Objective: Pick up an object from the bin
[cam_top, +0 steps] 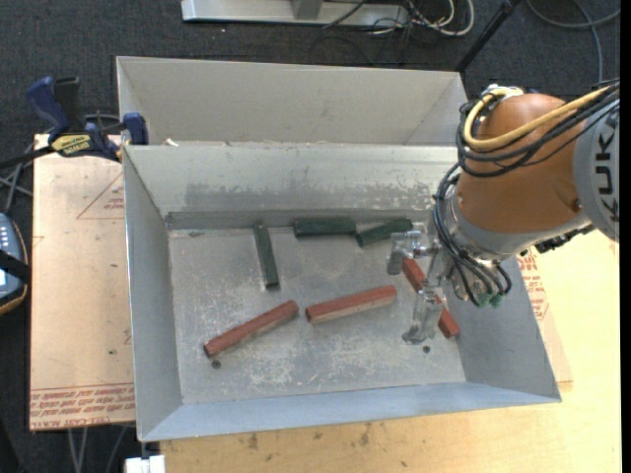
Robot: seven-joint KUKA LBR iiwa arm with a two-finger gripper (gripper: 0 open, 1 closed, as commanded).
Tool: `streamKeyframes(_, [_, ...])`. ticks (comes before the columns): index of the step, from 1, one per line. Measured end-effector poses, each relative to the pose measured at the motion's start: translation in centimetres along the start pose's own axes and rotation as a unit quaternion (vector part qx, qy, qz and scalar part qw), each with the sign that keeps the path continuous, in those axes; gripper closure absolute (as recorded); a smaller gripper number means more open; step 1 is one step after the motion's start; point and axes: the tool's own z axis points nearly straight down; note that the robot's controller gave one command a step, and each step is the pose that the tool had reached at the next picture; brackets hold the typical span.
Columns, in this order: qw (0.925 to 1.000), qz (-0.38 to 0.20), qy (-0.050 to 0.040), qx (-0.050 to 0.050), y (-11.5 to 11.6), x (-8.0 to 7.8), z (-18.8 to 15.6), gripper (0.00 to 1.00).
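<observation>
Low over the scuffed grey floor of the bin (325, 368), by its right wall, the gripper (422, 299) stands open about a short red stick (449, 325), with dark carpet (59, 28) around.

Dark grey carpet floor (59, 28), flat silver metal stand base (286, 7) at top, loose cables (439, 3) beside it

The grey metal bin (296, 180) has sloping walls and a scuffed, speckled floor. Near the middle of the floor lie a tilted reddish-brown bar (250, 328) and, just right of it and apart, a nearly level reddish-brown bar (351, 304). Behind them a grey-green bar (266, 256) points at the back wall, along whose foot lie a dark green bar (323, 229) and a shorter dark green bar (383, 233).
</observation>
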Motion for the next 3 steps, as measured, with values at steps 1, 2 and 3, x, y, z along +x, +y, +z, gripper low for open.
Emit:
streamKeyframes(1, [1.0,0.0,0.0,0.0,0.0,0.0,0.0,0.0])
streamKeyframes(2, [1.0,-0.007,-0.0041,0.0,1.8,-0.8,4.4,0.0])
streamKeyframes(3, [0.9972,-0.075,-0.0024,0.0,2.9,-1.4,11.4,0.0])
